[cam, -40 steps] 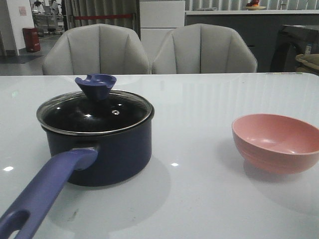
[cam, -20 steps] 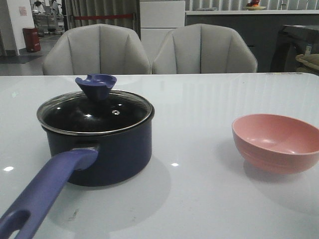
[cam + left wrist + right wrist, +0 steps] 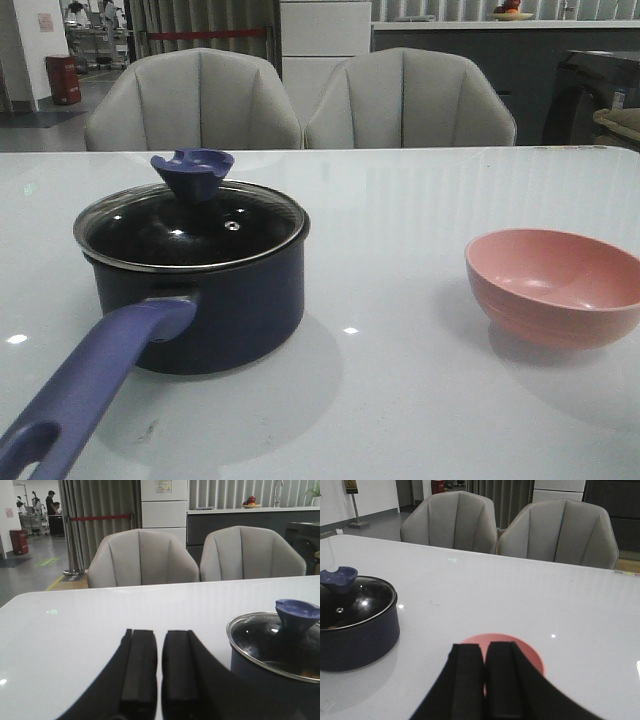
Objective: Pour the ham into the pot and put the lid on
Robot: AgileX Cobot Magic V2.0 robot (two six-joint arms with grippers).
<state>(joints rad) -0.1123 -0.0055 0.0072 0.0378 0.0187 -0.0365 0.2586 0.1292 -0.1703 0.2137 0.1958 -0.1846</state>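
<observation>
Item: pot [image 3: 215, 295], dark navy saucepan, on the white table [image 3: 420, 400] to my left of centre, long purple-blue handle [image 3: 90, 385] pointing toward the rig. Lid [image 3: 190, 225] seated on the rim, flared knob [image 3: 192, 172] up.

Item: pink bowl [image 3: 555, 285], on my right, well apart from the pot. What shows of its inside is bare.

Item: ham. I can find none in any view; dark glass hides the pot's contents, so I cannot tell whether it lies there.

Item: left gripper [image 3: 159, 672], fingers close together with a thin gap, holding nothing, back from the pot, on my side of it.

Item: right gripper [image 3: 485, 672], fingers pressed together, empty, short of the bowl, on my side of it.

Risks, as I judge them: the handle overhangs toward me, and a careless left-arm sweep could strike it and turn the pot or unseat the lid. A low right-arm pass could tip the bowl.

View notes: the front view shows neither gripper. Only the wrist views give finger state. The front view alone shows the handle's full run and its hole.
</observation>
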